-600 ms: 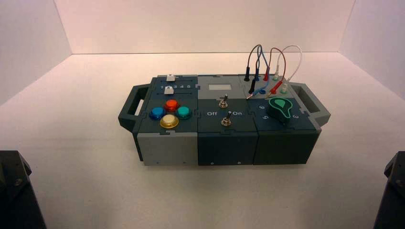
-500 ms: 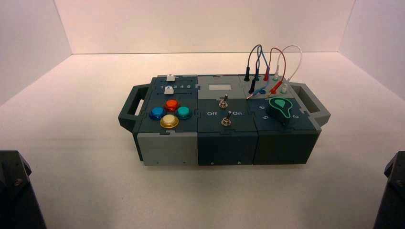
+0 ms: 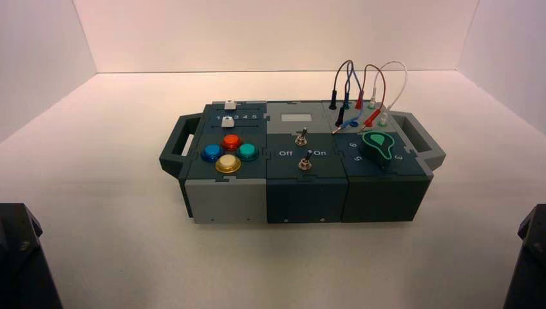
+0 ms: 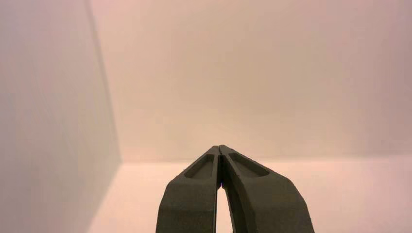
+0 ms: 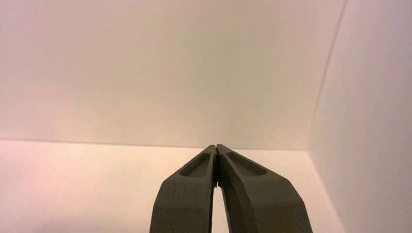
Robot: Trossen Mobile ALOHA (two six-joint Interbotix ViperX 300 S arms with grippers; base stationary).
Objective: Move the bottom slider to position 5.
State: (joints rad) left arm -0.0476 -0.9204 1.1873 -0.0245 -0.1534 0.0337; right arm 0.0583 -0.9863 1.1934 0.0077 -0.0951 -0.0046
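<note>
Nothing has moved; the left gripper (image 4: 219, 146), tips pressed together like the right gripper's (image 5: 216, 145), seems nearer the bottom slider (image 3: 227, 121), upper left of frame, up and right from it.

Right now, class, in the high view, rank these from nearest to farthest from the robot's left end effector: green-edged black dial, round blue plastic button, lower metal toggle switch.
From the left end effector:
1. Blue button, box's left.
2. Toggle switch, middle.
3. Dial, right.

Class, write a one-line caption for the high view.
Two white sliders above four coloured buttons on a box, between two parked arms.
</note>
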